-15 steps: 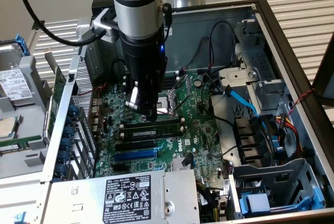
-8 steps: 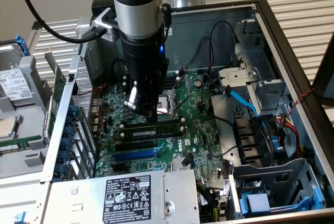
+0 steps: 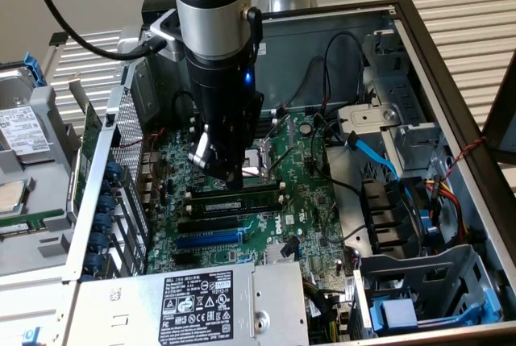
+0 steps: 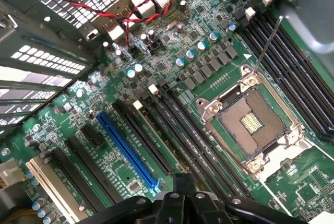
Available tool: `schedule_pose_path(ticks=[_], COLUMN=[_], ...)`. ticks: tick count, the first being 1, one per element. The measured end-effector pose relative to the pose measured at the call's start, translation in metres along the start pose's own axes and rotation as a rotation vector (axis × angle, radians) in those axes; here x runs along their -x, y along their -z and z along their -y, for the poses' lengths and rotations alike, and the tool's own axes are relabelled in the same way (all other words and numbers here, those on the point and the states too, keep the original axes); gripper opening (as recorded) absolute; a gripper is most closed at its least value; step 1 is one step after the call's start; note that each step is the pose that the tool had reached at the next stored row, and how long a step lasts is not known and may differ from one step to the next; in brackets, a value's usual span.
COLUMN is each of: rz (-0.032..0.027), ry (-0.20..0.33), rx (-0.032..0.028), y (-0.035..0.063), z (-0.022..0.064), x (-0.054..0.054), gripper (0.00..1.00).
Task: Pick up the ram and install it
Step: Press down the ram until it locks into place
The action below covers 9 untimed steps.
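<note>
One ram (image 3: 235,198) stick already lies along a black slot on the motherboard (image 3: 310,201), my clenched gripper (image 3: 219,170) right above it, empty I judge.

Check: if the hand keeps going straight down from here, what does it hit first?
Likely the ram, seated in a black slot directly beneath the hand. The hand is shut and looks at or just above its top edge; depth is unclear.
</note>
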<state>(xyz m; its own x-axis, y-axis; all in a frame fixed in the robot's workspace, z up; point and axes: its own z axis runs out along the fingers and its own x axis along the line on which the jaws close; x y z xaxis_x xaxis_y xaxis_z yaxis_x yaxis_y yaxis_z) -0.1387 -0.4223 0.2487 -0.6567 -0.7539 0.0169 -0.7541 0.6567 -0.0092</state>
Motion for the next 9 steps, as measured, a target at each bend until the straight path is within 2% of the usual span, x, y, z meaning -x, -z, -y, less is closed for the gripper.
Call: schedule_pose_path(ticks=[9], rz=[-0.0011], ry=[-0.133], rx=[0.0022], y=[0.0], z=[0.0], x=[0.0], gripper=[0.11])
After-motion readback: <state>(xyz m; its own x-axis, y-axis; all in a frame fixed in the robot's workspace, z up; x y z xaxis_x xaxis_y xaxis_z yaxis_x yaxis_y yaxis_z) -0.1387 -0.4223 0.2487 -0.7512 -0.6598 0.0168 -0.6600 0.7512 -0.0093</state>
